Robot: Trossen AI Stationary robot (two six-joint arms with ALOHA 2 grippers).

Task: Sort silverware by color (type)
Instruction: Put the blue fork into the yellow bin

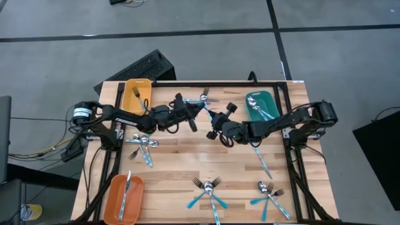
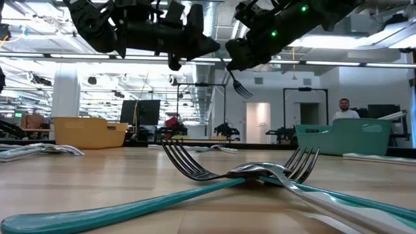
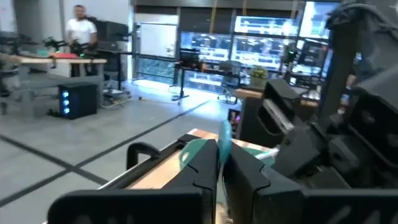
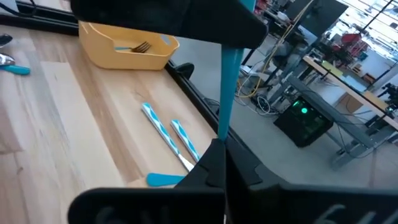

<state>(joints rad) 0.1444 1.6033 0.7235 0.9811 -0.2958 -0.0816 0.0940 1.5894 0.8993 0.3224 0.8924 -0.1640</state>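
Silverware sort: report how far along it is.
Done: one fork lies in the yellow tray, and pieces sit in the teal tray and orange tray. In hand: left gripper and right gripper both clamp the held fork. Left: loose silverware across the table.

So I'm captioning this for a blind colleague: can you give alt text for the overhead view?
Above a wooden table, the left gripper and right gripper meet mid-air, both shut on one blue-handled fork. Yellow, teal and orange trays hold some silverware; more lies loose in small heaps on the table.
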